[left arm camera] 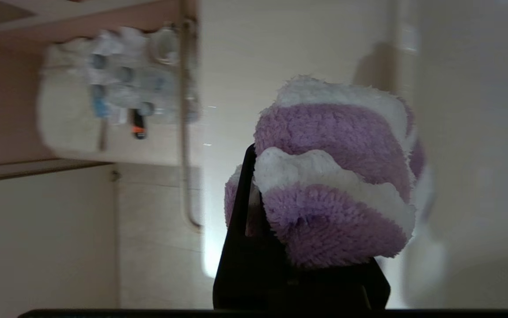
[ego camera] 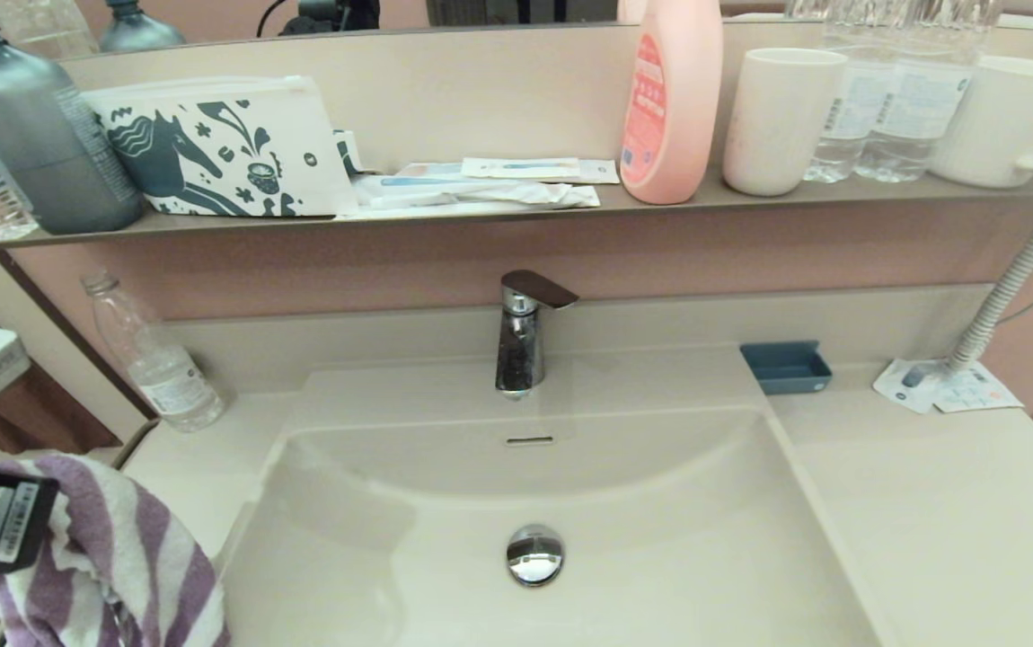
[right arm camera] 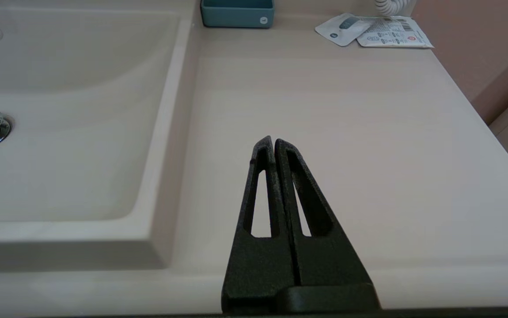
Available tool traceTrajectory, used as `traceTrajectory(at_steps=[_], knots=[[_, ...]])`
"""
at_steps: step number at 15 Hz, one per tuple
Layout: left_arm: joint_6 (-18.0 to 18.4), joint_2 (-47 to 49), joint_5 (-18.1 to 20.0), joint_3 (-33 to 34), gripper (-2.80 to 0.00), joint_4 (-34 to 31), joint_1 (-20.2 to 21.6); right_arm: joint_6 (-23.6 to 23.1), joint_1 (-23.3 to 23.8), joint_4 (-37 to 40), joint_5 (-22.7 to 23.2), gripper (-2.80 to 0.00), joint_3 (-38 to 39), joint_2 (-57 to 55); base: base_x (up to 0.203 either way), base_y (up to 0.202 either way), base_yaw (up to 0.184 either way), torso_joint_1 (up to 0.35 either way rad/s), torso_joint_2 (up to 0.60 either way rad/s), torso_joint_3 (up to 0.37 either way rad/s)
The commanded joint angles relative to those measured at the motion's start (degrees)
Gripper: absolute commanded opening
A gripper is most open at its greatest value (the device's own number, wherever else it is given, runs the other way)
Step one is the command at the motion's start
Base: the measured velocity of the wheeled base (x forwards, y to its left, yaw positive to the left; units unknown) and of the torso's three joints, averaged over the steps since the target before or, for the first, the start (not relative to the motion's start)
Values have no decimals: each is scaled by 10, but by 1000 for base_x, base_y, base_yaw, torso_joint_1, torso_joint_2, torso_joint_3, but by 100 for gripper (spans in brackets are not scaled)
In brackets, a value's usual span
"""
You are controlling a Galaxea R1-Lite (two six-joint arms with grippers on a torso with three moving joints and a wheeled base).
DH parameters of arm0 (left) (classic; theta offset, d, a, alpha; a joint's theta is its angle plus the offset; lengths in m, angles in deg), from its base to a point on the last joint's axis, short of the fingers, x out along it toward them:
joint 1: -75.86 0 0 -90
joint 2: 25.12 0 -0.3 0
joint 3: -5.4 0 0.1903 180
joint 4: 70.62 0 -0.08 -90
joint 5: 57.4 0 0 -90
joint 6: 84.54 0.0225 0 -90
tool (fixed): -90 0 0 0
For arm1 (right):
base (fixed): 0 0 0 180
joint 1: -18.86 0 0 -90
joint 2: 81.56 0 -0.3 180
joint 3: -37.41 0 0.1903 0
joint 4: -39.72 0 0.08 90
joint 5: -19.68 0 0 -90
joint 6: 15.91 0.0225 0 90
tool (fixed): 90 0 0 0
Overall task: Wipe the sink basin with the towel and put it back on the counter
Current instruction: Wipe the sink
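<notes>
The purple-and-white striped towel (ego camera: 121,557) hangs bunched at the lower left of the head view, held up over the left rim of the sink basin (ego camera: 660,539). My left gripper (left arm camera: 280,176) is shut on the towel (left arm camera: 333,176); one black finger (left arm camera: 247,185) shows beside the cloth and the other is hidden under it. The basin has a chrome drain plug (ego camera: 534,554) and an overflow slot (ego camera: 529,440). My right gripper (right arm camera: 274,141) is shut on nothing, low over the front of the counter (right arm camera: 346,110) to the right of the basin (right arm camera: 59,132); it is out of the head view.
A chrome faucet (ego camera: 525,332) stands behind the basin. A clear plastic bottle (ego camera: 157,359) is on the counter's back left, a blue dish (ego camera: 786,367) and sachets (ego camera: 943,386) on the back right. The shelf (ego camera: 516,214) above carries a horse-print pouch (ego camera: 220,148), bottles and cups.
</notes>
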Motion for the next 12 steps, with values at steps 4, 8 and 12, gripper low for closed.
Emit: traceTrajectory(at_steps=[4,8,12], knots=[[181,31,-34,-33,-280,82,163,0,0,0,0,-280,0,0,0,0,0,0,0,0],[216,24,-27,26,-280,118,186,0,0,0,0,-280,0,0,0,0,0,0,0,0],[41,34,76,131,-280,121,107,0,0,0,0,-280,0,0,0,0,0,0,0,0]])
